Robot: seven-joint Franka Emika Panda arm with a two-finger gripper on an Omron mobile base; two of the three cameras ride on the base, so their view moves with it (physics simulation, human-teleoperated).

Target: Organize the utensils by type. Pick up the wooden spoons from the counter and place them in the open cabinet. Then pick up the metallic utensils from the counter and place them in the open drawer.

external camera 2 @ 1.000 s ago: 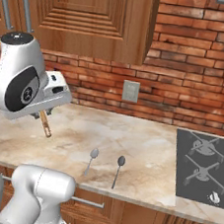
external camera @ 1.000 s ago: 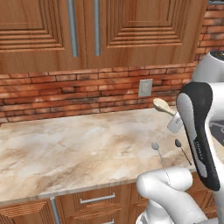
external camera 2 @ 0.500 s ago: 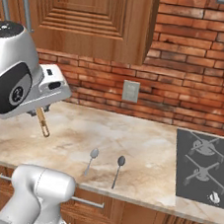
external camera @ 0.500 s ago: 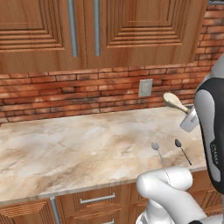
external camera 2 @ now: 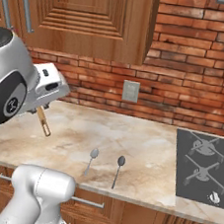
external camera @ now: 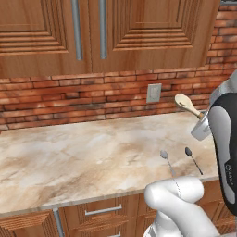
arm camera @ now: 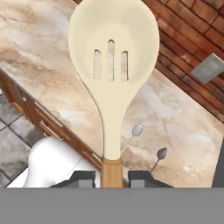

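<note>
Wooden spoon (arm camera: 113, 74) higher in tool (arm camera: 112, 178)

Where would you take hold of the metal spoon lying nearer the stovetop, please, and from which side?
Grip the darker metal spoon at mid-handle, coming straight down from above. It lies flat on the counter, and its thin handle is the longest straight part. The gap to the other metal spoon looks more than enough for a finger.

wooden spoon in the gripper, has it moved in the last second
Yes. In the left base view the wooden spoon has shifted right, away from the wall outlet; the gripper holds its handle.
</note>
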